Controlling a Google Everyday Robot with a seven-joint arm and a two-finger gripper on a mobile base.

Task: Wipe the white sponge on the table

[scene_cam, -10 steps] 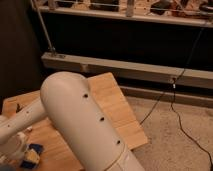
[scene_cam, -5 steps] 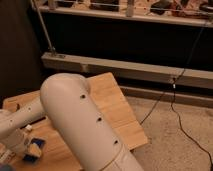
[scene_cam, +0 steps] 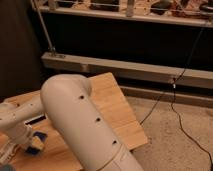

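The gripper [scene_cam: 26, 145] sits low at the bench's [scene_cam: 114, 107] left end, at the tip of a white forearm that runs left from the big arm's elbow. It meets the sponge [scene_cam: 37, 144], which it holds on the wood, blue layer showing with a pale face above. Gripper and sponge touch, and the jaws are part open around the sponge, though the spot is dim.

The big white arm [scene_cam: 75, 117] fills the foreground, rising from the bottom edge to a rounded elbow, and hides most of the bench's middle and near side. The frame's left and bottom edges cut off the bench.

Right of the bench is speckled floor [scene_cam: 172, 140], with a dark cable [scene_cam: 176, 107] trailing across it. Behind runs a grey metal beam [scene_cam: 125, 70] and, higher, a rail [scene_cam: 125, 17] whose load is too blurred to name.
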